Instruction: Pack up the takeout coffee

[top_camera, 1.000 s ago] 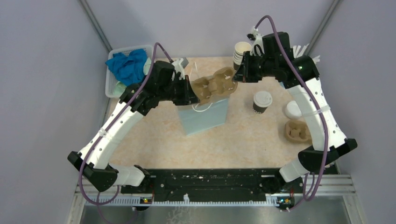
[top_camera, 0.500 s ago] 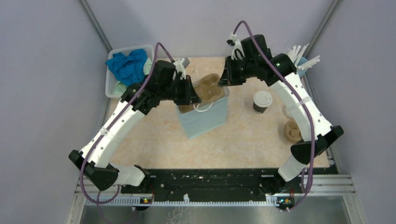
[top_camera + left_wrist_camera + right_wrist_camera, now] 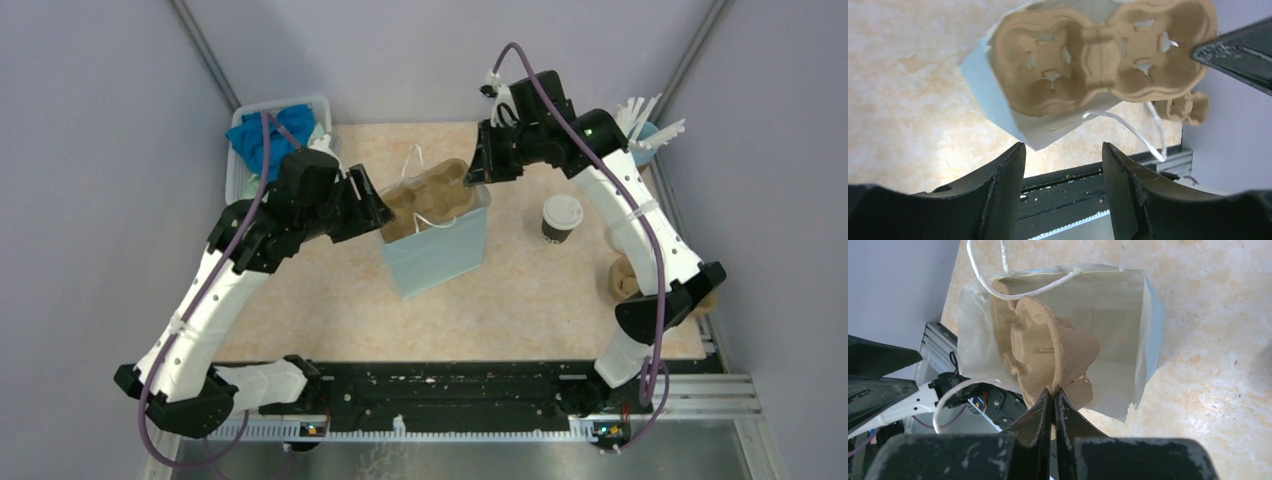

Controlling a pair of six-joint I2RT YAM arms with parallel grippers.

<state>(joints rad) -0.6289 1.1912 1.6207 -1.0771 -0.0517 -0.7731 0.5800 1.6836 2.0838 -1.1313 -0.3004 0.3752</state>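
Observation:
The takeout coffee (image 3: 561, 217), a dark cup with a white lid, stands on the table right of the light blue paper bag (image 3: 440, 255). A brown pulp cup carrier (image 3: 428, 192) lies tilted in the bag's open mouth. My right gripper (image 3: 474, 178) is shut on the carrier's right edge; the right wrist view shows its jaws (image 3: 1053, 391) pinching the carrier (image 3: 1040, 345) above the bag (image 3: 1148, 325). My left gripper (image 3: 378, 212) stands open just left of the bag, holding nothing. In the left wrist view the left gripper (image 3: 1063, 147) is apart from the carrier (image 3: 1103, 55).
A white basket (image 3: 236, 178) with a blue cloth (image 3: 268, 135) sits at the back left corner. A second pulp carrier (image 3: 622, 281) lies at the right, partly behind my right arm. White utensils (image 3: 645, 115) stick up at the back right. The bag's string handles (image 3: 416, 165) stand loose.
My left gripper opened, let go of the carrier and drew back to the left. The right gripper has swung the carrier down into the bag's mouth and still grips it.

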